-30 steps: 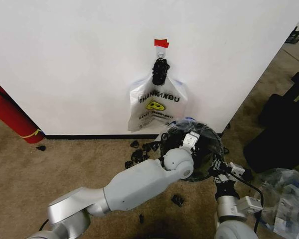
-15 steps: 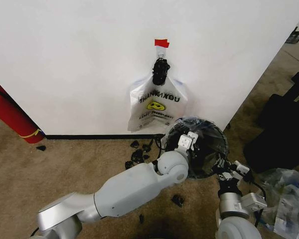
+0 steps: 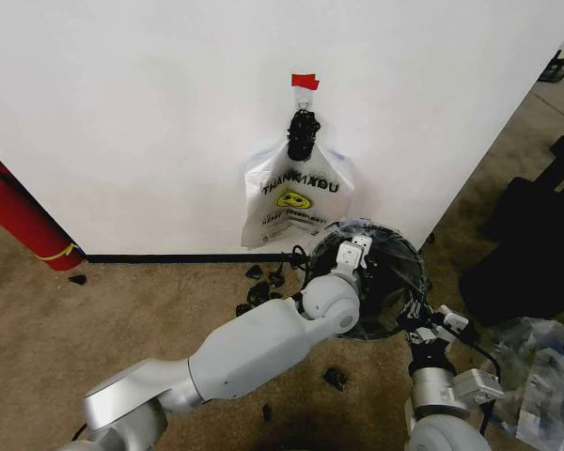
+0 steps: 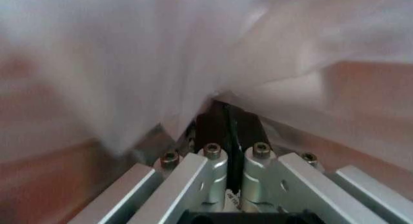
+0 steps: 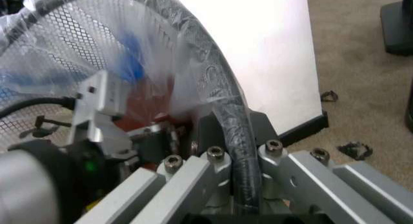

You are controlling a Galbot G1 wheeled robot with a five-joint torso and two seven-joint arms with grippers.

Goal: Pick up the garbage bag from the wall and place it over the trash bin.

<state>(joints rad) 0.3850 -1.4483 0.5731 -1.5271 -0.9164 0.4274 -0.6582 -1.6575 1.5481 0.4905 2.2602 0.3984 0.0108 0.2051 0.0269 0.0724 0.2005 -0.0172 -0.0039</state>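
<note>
- The trash bin (image 3: 381, 282) stands on the carpet at the foot of the wall (image 3: 122, 113), and the garbage bag (image 5: 139, 64) is draped over its mouth as a clear film with blue streaks.
- The step in hand looks like seating the bag over the rim, not fetching it.
- The left gripper (image 3: 350, 254) reaches into the bin's mouth; its jaws are pressed together, pinching a fold of the film.
- The right gripper (image 5: 226, 137) sits at the bin's near edge, its jaws clamped on the film-covered rim.
- Next, I judge, the film needs spreading evenly round the rim without tearing.
- Count: one bin, one bag on it, one smiley bag (image 3: 296, 197) hanging on the wall above the bin, one fire extinguisher (image 3: 19, 218) well off to the bin's left.
</note>
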